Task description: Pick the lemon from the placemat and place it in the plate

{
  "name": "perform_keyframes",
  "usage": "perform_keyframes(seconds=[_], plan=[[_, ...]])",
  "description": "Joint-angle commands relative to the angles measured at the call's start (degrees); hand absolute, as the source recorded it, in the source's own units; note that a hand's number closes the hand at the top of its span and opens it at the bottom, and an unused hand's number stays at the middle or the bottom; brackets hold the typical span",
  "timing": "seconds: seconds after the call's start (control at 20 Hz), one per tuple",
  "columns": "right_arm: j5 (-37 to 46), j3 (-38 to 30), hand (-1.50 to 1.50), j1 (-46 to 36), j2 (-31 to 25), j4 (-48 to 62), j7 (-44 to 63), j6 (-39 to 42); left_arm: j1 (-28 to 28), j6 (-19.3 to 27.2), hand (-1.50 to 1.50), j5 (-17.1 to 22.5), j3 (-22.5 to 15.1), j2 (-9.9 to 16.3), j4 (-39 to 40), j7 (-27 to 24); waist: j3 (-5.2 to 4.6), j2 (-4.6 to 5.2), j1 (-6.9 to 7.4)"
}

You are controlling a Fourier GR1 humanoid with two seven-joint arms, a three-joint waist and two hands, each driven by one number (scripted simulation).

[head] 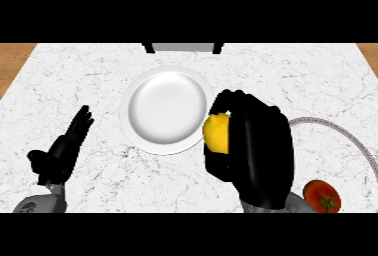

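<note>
smooth yellow lemon (216, 132) in curled black right hand (255, 150), seemingly over round glossy plate (140, 131) rim

Right hand (255, 150) curled round lemon (217, 132), held at right rim of plate (164, 110). Left hand (65, 147) resting open, fingers up, well left of plate. Tomato (322, 196) and grey placemat (347, 137) lying right of plate, below its level.
</note>
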Motion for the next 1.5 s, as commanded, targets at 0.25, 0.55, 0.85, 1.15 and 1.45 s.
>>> perform_keyframes(seconds=[0.25, 0.55, 0.85, 1.15, 1.45], plan=[[-11.2, 0.7, 1.50, -16.8, 0.9, 27.8, 1.3, -17.7, -2.1, 1.0, 0.00, -1.2, -0.4, -1.4, 1.1, 0.1, 0.00, 0.20, 0.69], [-18.3, 8.7, 1.50, -23.5, 0.9, 44.1, 2.9, -30.8, -3.0, -1.3, 0.00, 0.6, 1.1, 0.5, 0.1, 2.5, 0.00, 0.25, 1.57], [-22.8, 4.5, -1.50, -24.6, 0.9, 51.6, 2.1, -46.1, -2.9, -0.1, 0.00, -1.5, -2.0, -1.8, -2.0, 3.8, 0.04, 0.51, 2.26], [-32.1, 5.7, -1.50, -31.5, 0.9, 61.8, 3.9, -49.4, -3.2, -2.1, 0.00, -0.9, -0.1, 0.0, 2.1, -0.6, -0.02, 0.80, 3.13], [-31.9, 5.5, -1.50, -28.7, 0.9, 58.5, 1.6, -64.9, -2.9, -0.6, 0.00, -1.6, 0.0, -0.7, 2.1, -0.4, 0.03, 0.51, 2.16]])
